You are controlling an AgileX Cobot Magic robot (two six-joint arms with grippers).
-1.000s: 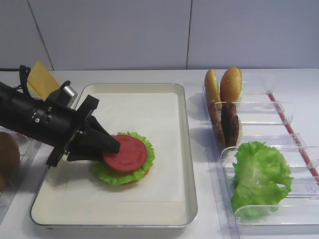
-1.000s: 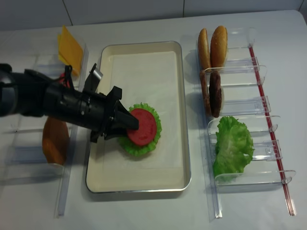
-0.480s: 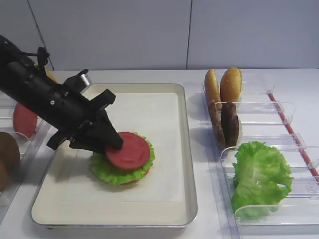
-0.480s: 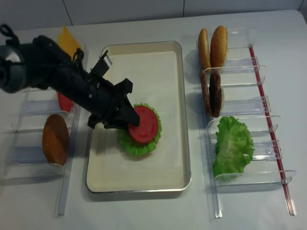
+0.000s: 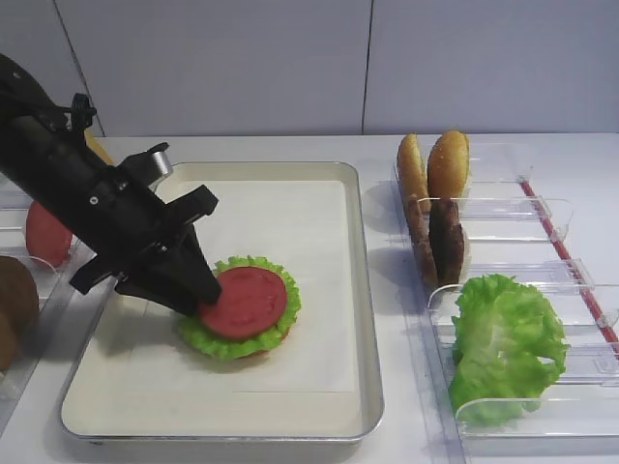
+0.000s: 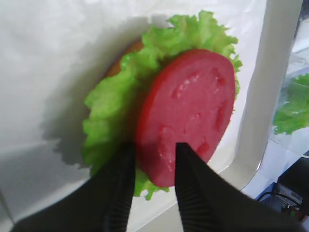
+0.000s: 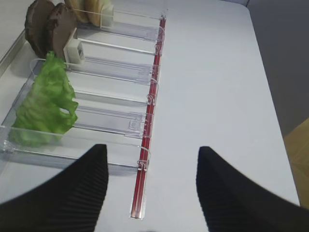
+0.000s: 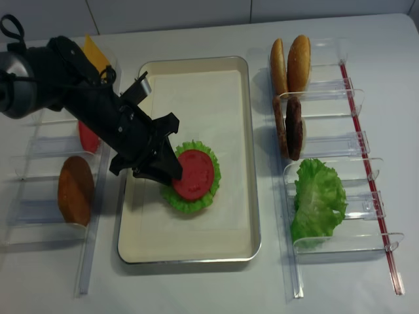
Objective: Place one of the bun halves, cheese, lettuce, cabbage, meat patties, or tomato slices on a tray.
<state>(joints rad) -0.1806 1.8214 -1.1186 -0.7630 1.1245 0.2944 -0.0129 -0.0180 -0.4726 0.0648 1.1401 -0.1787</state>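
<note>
Fingers (image 6: pixel 116 193) of the left gripper (image 6: pixel 150 166) still straddle the tomato slice's (image 6: pixel 190 104) near edge, half-parted; arm has swung, slice now flat on lettuce (image 6: pixel 116 113); release looks due.

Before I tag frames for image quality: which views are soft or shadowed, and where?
Left wrist view: the gripper fingers are blurred, the tomato slice fairly sharp, and the lettuce throws a grey shadow on the tray liner. Right wrist view: the fingers are dark and soft. Both exterior views are evenly lit, with an arm shadow on the tray.
</note>
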